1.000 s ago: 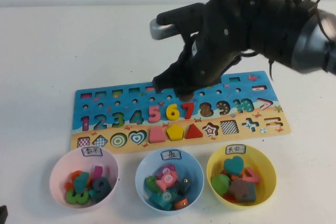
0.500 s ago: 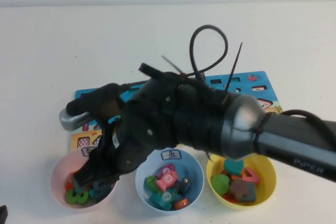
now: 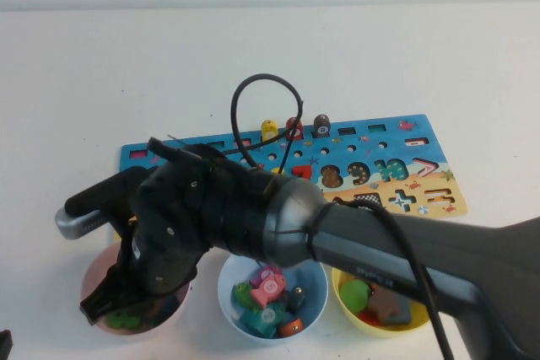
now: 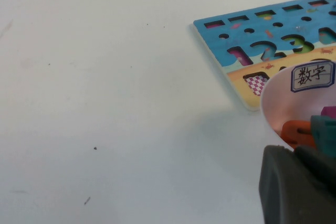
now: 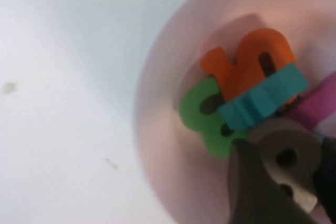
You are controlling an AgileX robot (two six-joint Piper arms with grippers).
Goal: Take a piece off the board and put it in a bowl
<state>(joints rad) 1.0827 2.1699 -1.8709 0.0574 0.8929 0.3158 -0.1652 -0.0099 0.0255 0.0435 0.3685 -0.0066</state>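
My right gripper [image 3: 99,308] hangs over the pale pink bowl [image 3: 89,277] at the front left. In the right wrist view it [image 5: 283,156] is partly open at the dark numeral 8 [image 5: 294,145], among the orange, green, teal and magenta numerals lying in the bowl [image 5: 163,129]. The blue and sandy board [image 3: 388,137] lies behind, its 8 cut-out [image 3: 332,176] empty. The left wrist view shows the board's corner [image 4: 241,35], the bowl's labelled rim [image 4: 313,75] and my left gripper [image 4: 295,182], shut and empty, left of the bowl.
The right arm stretches across the front of the table and covers most of the board's left half. A light blue bowl [image 3: 274,297] and a yellow bowl [image 3: 371,309], both holding pieces, stand right of the pink one. Round-topped pegs [image 3: 321,124] stand on the board's back row.
My right arm has swung from above the board's middle to the front left, and now sits lower over the pink bowl. The left arm has not moved.
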